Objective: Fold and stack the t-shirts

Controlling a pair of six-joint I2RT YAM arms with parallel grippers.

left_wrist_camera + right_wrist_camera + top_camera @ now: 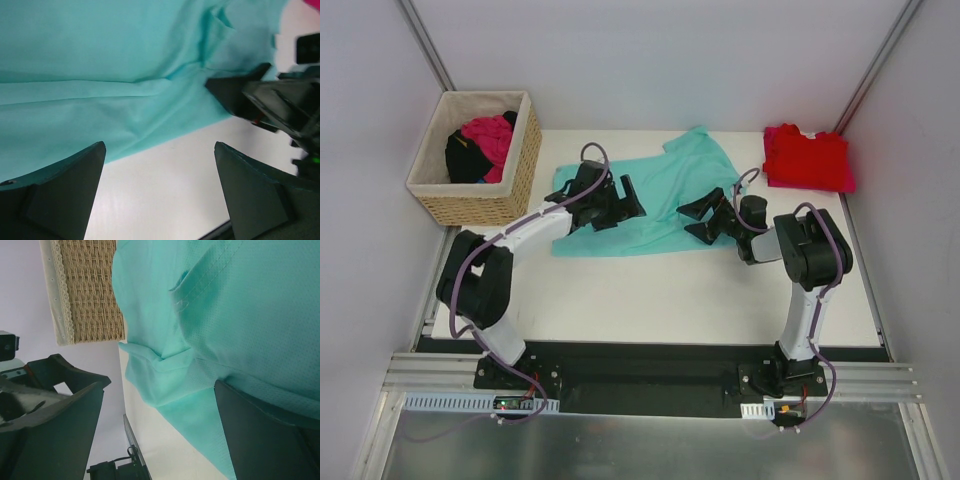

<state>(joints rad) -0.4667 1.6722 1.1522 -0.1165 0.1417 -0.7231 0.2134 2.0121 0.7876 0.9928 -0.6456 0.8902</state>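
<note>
Top external view: you've got the teal shirt (665,195) spread flat mid-worktop (670,290), probably so its edges are easy to grab. Left claw (618,208) and right claw (700,222) hang wide open at its near edge, holding nothing. The cloth is a soft, wrinkly knit. The red shirt (808,158) sits folded in the far right corner, and the pink one (490,135) is in the woven basket (510,190).

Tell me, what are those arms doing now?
Both open: left gripper over teal t-shirt, right gripper at its right edge. Teal t-shirt spread out; red t-shirt folded far right. Nothing blocking.

With jaws wide, left end effector (619,206) and right end effector (701,220) face each other
</note>
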